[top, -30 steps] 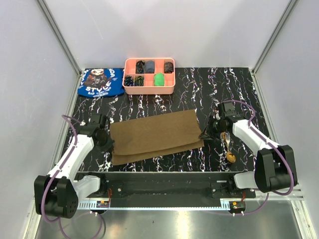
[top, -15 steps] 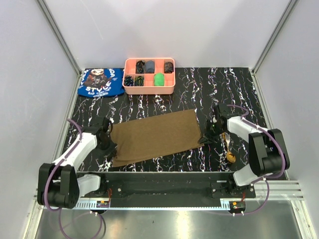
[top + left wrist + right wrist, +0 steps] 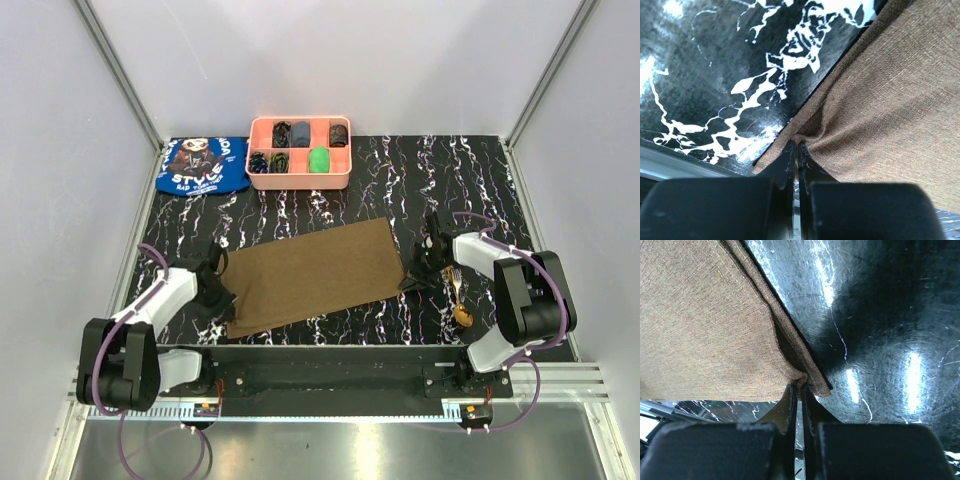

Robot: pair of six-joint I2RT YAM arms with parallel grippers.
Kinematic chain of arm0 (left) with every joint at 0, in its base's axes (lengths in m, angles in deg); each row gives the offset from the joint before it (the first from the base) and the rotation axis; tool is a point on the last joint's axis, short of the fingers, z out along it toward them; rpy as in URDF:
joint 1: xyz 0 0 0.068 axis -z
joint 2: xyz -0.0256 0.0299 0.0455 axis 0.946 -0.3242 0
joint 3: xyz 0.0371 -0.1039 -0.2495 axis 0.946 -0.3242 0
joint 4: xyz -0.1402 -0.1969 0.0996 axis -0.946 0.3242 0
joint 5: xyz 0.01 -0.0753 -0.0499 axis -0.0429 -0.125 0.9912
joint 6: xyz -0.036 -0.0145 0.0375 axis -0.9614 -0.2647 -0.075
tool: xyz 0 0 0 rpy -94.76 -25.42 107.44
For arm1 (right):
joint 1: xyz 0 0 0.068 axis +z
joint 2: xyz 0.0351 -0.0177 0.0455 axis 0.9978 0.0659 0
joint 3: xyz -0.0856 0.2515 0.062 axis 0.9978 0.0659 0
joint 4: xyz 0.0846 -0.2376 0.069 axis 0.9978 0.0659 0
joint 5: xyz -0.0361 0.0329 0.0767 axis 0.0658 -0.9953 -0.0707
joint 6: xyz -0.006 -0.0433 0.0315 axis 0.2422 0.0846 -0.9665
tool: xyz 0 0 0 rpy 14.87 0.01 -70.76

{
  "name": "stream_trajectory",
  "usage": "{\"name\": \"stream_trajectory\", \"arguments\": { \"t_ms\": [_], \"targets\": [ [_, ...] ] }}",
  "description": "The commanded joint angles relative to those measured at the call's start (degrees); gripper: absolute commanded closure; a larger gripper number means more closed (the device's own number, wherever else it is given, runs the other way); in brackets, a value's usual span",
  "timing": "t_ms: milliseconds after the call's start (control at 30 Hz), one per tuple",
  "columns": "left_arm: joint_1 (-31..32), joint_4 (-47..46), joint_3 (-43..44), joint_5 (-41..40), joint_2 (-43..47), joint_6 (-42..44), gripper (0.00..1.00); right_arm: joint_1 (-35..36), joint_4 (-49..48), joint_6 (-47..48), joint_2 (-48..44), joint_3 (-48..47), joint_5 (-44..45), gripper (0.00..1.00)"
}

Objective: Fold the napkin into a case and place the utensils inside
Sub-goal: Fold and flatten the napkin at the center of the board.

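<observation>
The olive-brown napkin (image 3: 310, 275) lies folded double on the black marbled table, tilted a little. My left gripper (image 3: 222, 298) is at its near-left corner, and in the left wrist view the gripper (image 3: 796, 145) is shut on a puckered bit of the napkin (image 3: 890, 100). My right gripper (image 3: 408, 282) is at the near-right corner. In the right wrist view that gripper (image 3: 801, 386) pinches the upper layer of the napkin (image 3: 705, 325), which is lifted off the lower one. The gold spoon (image 3: 462, 314) and fork (image 3: 455, 276) lie just right of the right gripper.
A pink compartment tray (image 3: 300, 183) with small dark and green items stands at the back. A blue printed cloth (image 3: 203, 165) lies to its left. The black rail at the table's near edge (image 3: 320, 355) runs just below the napkin.
Both grippers drew the napkin's upper layer toward the near edge, so the offset strip of the lower layer is now covered. Both arms moved down at the napkin's near corners.
</observation>
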Motion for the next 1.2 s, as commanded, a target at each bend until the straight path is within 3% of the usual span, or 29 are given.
{"name": "stream_trajectory", "arguments": {
  "t_ms": [0,133,200,333,467,567,633,733,867,1167],
  "targets": [
    [-0.90,1.07,-0.85,-2.18,2.36,-2.22,1.00,-0.15,-0.71,1.46,0.25,-1.57,1.87,0.95],
    [-1.69,4.75,0.82,-3.59,3.94,-2.13,0.88,-0.06,1.31,2.42,-1.41,-2.45,2.22,0.82],
    [-2.57,8.00,2.05,-4.38,6.39,-2.92,0.61,-0.06,3.58,3.39,-2.91,-3.24,3.71,0.76],
    [-3.71,12.32,6.34,-5.08,11.68,-3.28,0.28,-0.15,5.88,4.54,-6.86,-4.82,6.78,0.57],
    [-3.71,14.17,9.87,-6.32,15.37,-1.79,0.26,0.02,6.76,5.24,-7.40,-8.95,6.00,0.46],
    [-3.71,6.99,10.75,-0.54,15.82,4.33,0.30,1.25,6.23,5.85,-4.86,-12.20,5.30,0.37],
    [-3.71,-1.00,10.67,7.72,14.24,6.99,0.35,2.56,4.48,5.77,-2.04,-14.04,4.07,0.36],
    [-3.63,-9.89,11.62,14.77,8.63,9.73,0.39,4.24,1.49,4.11,2.35,-16.67,2.31,0.38],
    [-3.19,-16.05,13.82,13.82,-2.60,11.75,0.41,5.82,-4.47,1.73,5.52,-16.78,3.27,0.47],
    [2.61,-22.83,20.59,10.12,-23.09,11.40,0.40,5.74,-8.71,-5.12,6.93,-9.84,15.04,0.53]
  ]
}}
